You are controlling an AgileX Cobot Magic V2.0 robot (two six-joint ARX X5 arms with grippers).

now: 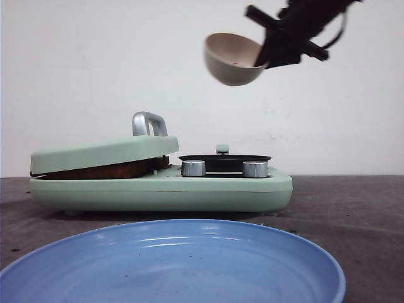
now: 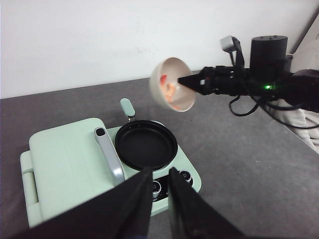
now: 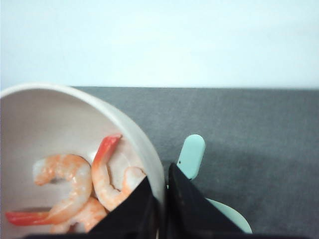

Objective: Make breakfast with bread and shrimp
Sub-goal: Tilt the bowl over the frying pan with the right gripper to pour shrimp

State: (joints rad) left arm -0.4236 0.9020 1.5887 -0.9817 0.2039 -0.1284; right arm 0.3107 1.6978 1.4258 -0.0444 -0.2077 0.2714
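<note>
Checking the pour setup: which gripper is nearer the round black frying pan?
Right. The left gripper is well away from the round black frying pan, while the right gripper holds the tilted beige bowl of shrimp above it.

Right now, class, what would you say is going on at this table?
The right claw grips the rim of a beige bowl of shrimp, held tilted in the air above the small black pan on the mint-green breakfast maker. The shrimp are in the bowl, and the pan looks empty. The maker's lid rests on browned bread. The left claw holds nothing. A blue plate sits in front.
</note>
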